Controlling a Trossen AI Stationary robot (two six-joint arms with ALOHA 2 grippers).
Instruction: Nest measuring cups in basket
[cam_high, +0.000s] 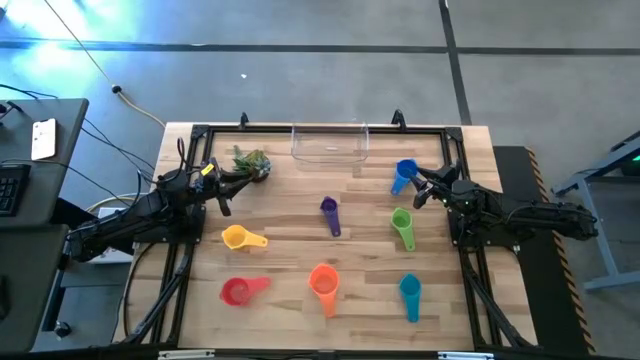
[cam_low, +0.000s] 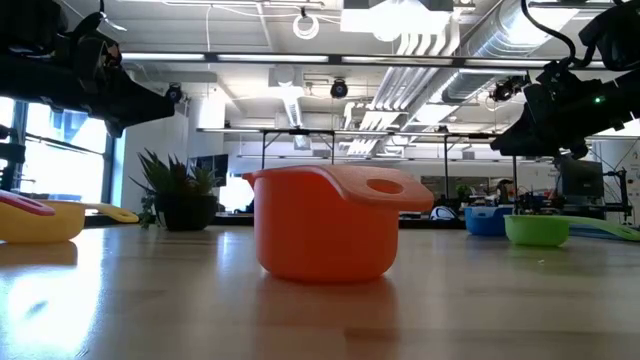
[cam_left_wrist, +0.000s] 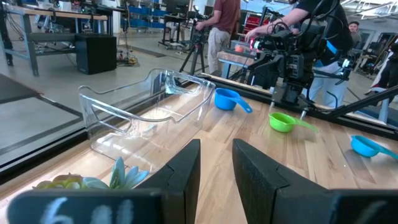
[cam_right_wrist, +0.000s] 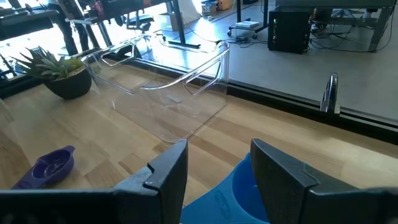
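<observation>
Seven measuring cups lie apart on the table: blue (cam_high: 404, 176), purple (cam_high: 330, 214), green (cam_high: 402, 227), yellow (cam_high: 238, 238), red (cam_high: 238, 291), orange (cam_high: 324, 283) and teal (cam_high: 410, 293). The clear basket (cam_high: 330, 143) stands at the far edge with nothing in it. My right gripper (cam_right_wrist: 217, 167) is open and hovers just above the blue cup (cam_right_wrist: 239, 196), whose bowl shows between and below its fingers. My left gripper (cam_left_wrist: 216, 169) is open too, raised beside the small plant (cam_high: 252, 162) and pointing toward the basket (cam_left_wrist: 146, 112). The low view shows both arms held well above the tabletop.
A small potted plant (cam_right_wrist: 59, 73) stands left of the basket, close to my left gripper. The orange cup (cam_low: 330, 235) sits upright nearest the near edge. Bare wood lies between the basket and the purple cup (cam_right_wrist: 50, 167). People stand beyond the table's right side (cam_left_wrist: 224, 25).
</observation>
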